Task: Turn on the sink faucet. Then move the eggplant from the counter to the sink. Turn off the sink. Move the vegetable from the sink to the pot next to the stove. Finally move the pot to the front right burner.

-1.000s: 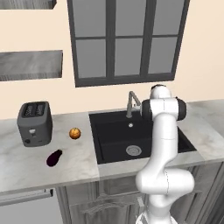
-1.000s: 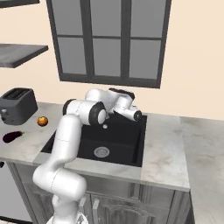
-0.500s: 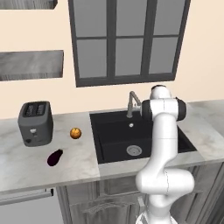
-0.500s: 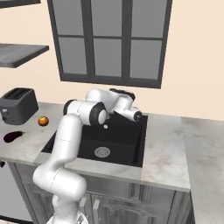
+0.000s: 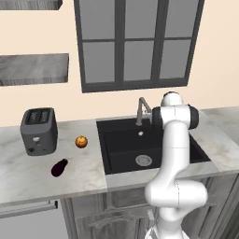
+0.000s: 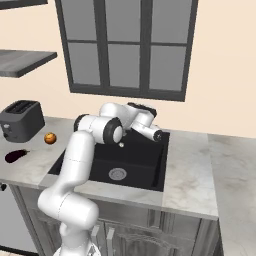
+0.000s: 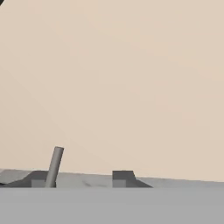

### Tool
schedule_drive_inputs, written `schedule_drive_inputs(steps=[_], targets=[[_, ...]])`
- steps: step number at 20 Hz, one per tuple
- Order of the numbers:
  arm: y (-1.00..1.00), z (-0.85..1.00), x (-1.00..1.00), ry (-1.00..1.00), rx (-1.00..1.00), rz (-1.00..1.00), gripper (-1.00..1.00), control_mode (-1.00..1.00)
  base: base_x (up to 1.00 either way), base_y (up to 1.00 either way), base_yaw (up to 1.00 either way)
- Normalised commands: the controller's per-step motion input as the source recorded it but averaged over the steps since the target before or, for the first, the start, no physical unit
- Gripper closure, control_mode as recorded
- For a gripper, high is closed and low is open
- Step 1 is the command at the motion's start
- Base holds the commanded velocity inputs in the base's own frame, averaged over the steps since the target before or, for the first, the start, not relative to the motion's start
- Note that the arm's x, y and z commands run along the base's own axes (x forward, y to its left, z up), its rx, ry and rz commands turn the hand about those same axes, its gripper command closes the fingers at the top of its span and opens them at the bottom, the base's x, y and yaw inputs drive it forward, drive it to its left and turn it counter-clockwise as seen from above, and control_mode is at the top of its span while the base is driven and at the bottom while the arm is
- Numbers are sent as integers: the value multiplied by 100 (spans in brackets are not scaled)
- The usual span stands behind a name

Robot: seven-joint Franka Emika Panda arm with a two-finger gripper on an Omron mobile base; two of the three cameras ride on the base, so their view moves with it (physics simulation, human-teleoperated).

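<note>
Kitchen sink station, faucet stage. Against half a second and a second ago: almost nothing has shifted. Tool (image 7: 81, 179): fingertips apart, empty, at the sink faucet (image 5: 141, 110), its thin lever beside one fingertip. Eggplant (image 5: 59, 167): on the counter (image 5: 28, 175), left of the sink (image 5: 122, 147). Judgement: faucet likely not yet on.

One eggplant (image 5: 59, 167), one orange (image 5: 81, 141), one toaster (image 5: 39, 131)

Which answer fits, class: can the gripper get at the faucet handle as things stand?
Probably yes. The gripper sits right by the faucet, a thin grey rod rising beside one fingertip, nothing between them.
</note>
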Motion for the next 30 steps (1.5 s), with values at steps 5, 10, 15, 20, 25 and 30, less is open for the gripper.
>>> schedule_drive_inputs(steps=[5,10,15,20,25,30], targets=[[-70,-39,-8,0,7,-4,100,-100,0,0,0],[-59,-32,-3,0,5,-5,100,-100,0,0,0],[-58,-21,-1,0,8,-5,100,-100,0,0,0],[-54,-14,0,2,6,-6,100,-100,0,0,0],[-34,-2,0,1,3,-6,100,-100,0,0,0],[-33,0,0,0,2,-4,100,-100,0,0,0]])
